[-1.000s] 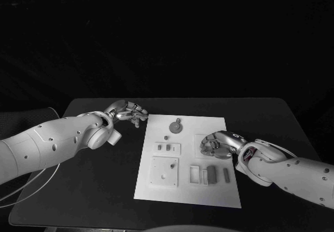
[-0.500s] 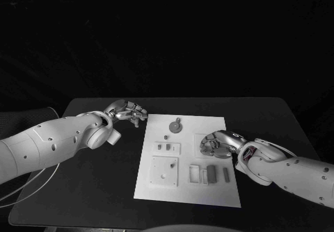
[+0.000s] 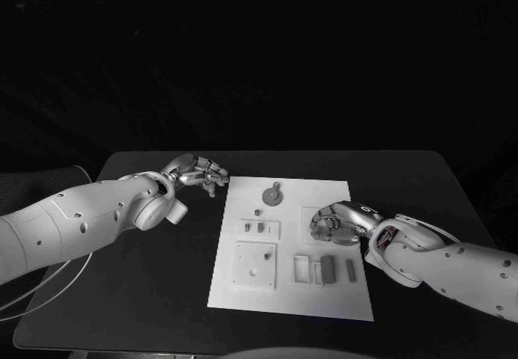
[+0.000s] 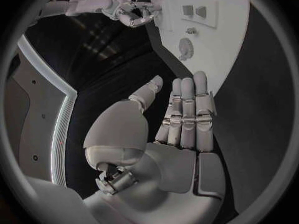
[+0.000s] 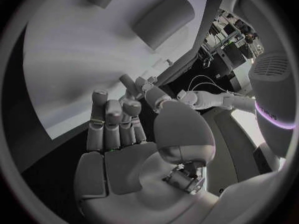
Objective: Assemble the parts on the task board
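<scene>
Where the white task board [image 3: 291, 299] reaches nearest the camera, low in the middle of the head view, its surface is bare; a little farther up sit a square plate [image 3: 256, 265] with small holes and, to its right, a row of two open trays [image 3: 327, 270], a thick cylinder and a thin rod. Just above and right of that row, the right robot hand [image 3: 337, 225] hangs over the board's right side with its fingers curled inward; whether they close on a small part is hard to tell from the head view, while the right wrist view shows the fingers [image 5: 115, 122] extended side by side with a small grey cylinder visible between them and the thumb, so it most likely holds that part. Left of that hand lies a small rectangular block [image 3: 259, 228] carrying two tiny pieces. Farther up the board rests a round grey part [image 3: 273, 196] with a small tab. Beyond the board's upper left corner, over the dark desk [image 3: 162, 299], the left robot hand [image 3: 197, 173] hovers with its fingers loosely spread and empty; the left wrist view shows its fingers [image 4: 187, 112] straight and together, nothing in the palm.
</scene>
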Controlling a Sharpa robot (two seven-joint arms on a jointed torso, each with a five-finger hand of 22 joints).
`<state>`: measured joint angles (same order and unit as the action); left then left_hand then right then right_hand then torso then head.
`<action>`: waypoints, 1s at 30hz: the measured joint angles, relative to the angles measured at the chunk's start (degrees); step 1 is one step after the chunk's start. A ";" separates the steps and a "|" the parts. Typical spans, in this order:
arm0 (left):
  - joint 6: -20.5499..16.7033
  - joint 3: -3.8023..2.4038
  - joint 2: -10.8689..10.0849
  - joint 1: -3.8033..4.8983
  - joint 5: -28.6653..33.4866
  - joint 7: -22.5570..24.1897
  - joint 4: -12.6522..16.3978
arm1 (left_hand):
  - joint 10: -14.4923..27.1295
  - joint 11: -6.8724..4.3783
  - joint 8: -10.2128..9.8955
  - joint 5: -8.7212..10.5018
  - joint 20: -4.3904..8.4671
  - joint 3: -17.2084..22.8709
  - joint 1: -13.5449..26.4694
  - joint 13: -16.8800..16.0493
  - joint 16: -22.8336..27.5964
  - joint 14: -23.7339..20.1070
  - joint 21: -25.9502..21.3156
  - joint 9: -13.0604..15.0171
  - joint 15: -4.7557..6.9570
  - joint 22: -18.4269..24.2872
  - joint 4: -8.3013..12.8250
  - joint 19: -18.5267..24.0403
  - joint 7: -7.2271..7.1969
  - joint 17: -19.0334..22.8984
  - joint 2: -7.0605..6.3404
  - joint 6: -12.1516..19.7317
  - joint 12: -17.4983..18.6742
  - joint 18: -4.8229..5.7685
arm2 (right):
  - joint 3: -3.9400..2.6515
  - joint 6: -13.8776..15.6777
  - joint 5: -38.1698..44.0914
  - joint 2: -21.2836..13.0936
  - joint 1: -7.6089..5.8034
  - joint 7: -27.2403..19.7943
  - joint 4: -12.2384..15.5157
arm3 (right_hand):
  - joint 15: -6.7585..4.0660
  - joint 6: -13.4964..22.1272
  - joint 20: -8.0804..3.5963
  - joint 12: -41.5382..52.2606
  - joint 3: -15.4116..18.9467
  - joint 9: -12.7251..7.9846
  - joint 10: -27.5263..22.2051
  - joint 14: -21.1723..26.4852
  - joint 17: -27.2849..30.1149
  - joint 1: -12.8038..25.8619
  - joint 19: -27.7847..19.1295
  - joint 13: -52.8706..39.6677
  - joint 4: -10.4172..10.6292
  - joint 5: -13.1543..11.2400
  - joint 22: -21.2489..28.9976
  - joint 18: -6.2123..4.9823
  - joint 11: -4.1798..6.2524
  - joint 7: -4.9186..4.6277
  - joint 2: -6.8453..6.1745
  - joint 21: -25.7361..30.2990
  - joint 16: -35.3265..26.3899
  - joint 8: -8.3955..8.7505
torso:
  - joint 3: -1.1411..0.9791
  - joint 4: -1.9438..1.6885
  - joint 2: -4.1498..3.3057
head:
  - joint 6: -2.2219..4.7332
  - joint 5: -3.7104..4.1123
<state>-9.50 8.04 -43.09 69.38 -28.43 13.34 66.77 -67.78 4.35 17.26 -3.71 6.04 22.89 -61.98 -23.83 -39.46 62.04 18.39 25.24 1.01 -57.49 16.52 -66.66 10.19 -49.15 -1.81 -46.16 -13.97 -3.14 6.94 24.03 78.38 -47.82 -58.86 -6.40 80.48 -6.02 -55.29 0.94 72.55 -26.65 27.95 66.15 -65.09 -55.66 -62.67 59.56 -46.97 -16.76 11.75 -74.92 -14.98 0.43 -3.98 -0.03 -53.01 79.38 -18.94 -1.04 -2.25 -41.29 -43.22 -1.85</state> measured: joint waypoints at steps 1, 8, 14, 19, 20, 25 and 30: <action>0.00 0.00 0.00 0.00 0.00 0.00 0.00 | 0.00 0.00 0.00 0.00 0.00 0.00 -0.17 0.00 0.09 0.00 0.00 0.00 0.00 0.00 0.00 0.00 0.00 0.00 0.17 0.00 0.00 0.00 | -0.02 0.06 0.03 -0.08 0.00 -0.01 0.13 | -0.01 -0.10 0.00 0.00 0.00 0.01 0.00 -0.01 0.00 0.01 0.00 0.00 0.00 0.00 0.00 0.00 0.00 0.10 0.15 0.00 0.00 0.00 | 0.00 -0.01 0.00 | -0.01 0.00; -0.01 0.02 0.00 0.00 0.00 0.00 -0.03 | 0.00 0.00 0.00 0.00 0.00 0.00 -0.23 0.01 0.20 0.00 0.00 0.00 0.00 0.01 0.00 0.01 0.00 -0.05 0.23 0.00 0.00 -0.01 | -0.20 0.35 0.26 -0.58 -0.09 -0.08 0.85 | -0.01 -0.28 0.00 0.00 0.02 0.01 -0.20 -0.01 0.05 0.06 0.00 0.00 -0.02 -0.01 0.00 -0.01 0.20 0.28 0.37 0.00 0.00 -0.49 | 0.02 -0.01 0.00 | -0.02 -0.02; -0.02 0.02 0.00 0.00 0.00 0.00 -0.10 | 0.00 0.00 0.00 0.00 -0.01 0.00 -0.23 -0.02 0.20 0.00 0.00 0.00 0.00 -0.04 0.00 0.01 0.00 -0.05 0.23 0.00 0.00 0.00 | -0.30 0.36 0.45 -0.74 -0.37 -0.15 1.32 | -0.14 -0.38 0.00 0.00 0.08 0.01 0.00 0.12 0.05 -0.01 0.00 0.00 -0.08 -0.01 0.00 -0.01 0.41 0.37 0.44 0.00 0.00 -0.53 | 0.02 -0.01 0.00 | -0.02 -0.02; -0.02 0.02 0.00 0.00 0.00 0.00 -0.12 | 0.00 0.00 0.00 0.00 -0.01 0.00 -0.23 -0.04 0.20 0.00 0.00 0.01 0.00 -0.04 0.00 0.01 0.00 -0.10 0.23 0.00 0.00 0.00 | -0.42 0.35 0.57 -0.85 -0.51 -0.21 1.65 | -0.41 -0.55 0.01 -0.22 0.08 0.01 0.00 0.00 0.05 -0.01 0.00 -0.01 -0.08 -0.05 0.00 -0.01 0.41 0.55 0.43 0.00 0.00 -0.53 | 0.01 -0.01 0.00 | -0.05 -0.02; -0.02 0.02 0.00 0.00 0.00 0.00 -0.13 | 0.01 0.00 0.00 0.00 -0.01 0.00 -0.23 -0.04 0.20 0.00 0.00 0.01 0.00 -0.04 0.00 0.01 0.00 -0.10 0.23 0.00 0.00 -0.01 | -0.47 0.35 0.59 -0.90 -0.53 -0.22 1.80 | -0.42 -0.58 0.01 -0.22 0.08 0.01 0.00 -0.01 0.05 -0.01 0.00 0.00 -0.08 -0.05 0.00 -0.01 0.41 0.58 0.43 0.00 0.00 -0.53 | 0.00 -0.01 0.00 | -0.07 -0.02; -0.02 0.01 0.01 0.00 0.00 0.00 -0.17 | 0.01 0.00 0.00 0.00 -0.01 0.00 -0.23 -0.03 0.20 0.00 0.00 -0.05 0.00 -0.03 0.00 0.01 0.00 -0.09 0.23 0.00 0.00 0.00 | -0.71 0.29 0.64 -1.44 -1.14 -0.24 2.82 | -0.42 -0.65 0.01 -0.22 0.08 0.01 0.00 -0.02 0.05 -0.01 0.00 -0.01 -0.08 -0.05 0.00 -0.02 0.41 0.64 0.43 0.00 0.00 -0.52 | -0.01 -0.01 0.00 | -0.09 -0.04; -0.02 0.00 0.02 0.00 0.00 0.00 -0.22 | 0.01 0.00 0.00 0.00 -0.02 0.00 -0.23 -0.05 0.20 0.00 0.00 -0.04 0.00 -0.03 0.00 0.01 0.00 -0.14 0.23 0.00 0.23 -0.01 | -1.00 0.20 0.47 -2.32 -3.18 -0.24 4.36 | -0.42 -0.66 0.01 -0.22 0.09 0.01 0.20 -0.01 0.10 -0.01 0.00 -0.01 -0.09 -0.05 0.00 -0.02 0.61 0.65 0.43 0.00 0.00 -0.75 | -0.01 0.02 0.00 | -0.12 -0.05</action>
<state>-9.52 8.04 -43.07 69.38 -28.43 13.34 66.55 -67.77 4.35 17.26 -3.71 6.02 22.89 -62.20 -23.88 -39.26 62.04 18.39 25.20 1.01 -57.52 16.52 -66.65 10.19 -49.29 -1.58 -46.16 -13.74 -3.15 5.94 24.23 78.85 -50.14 -62.04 -6.64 84.84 -6.44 -55.96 0.94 72.33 -26.56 27.97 66.35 -65.11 -55.56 -62.68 59.56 -46.98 -16.84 11.70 -74.92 -15.00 1.04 -3.33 0.39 -53.01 79.38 -19.68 -1.05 -2.22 -41.29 -43.34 -1.90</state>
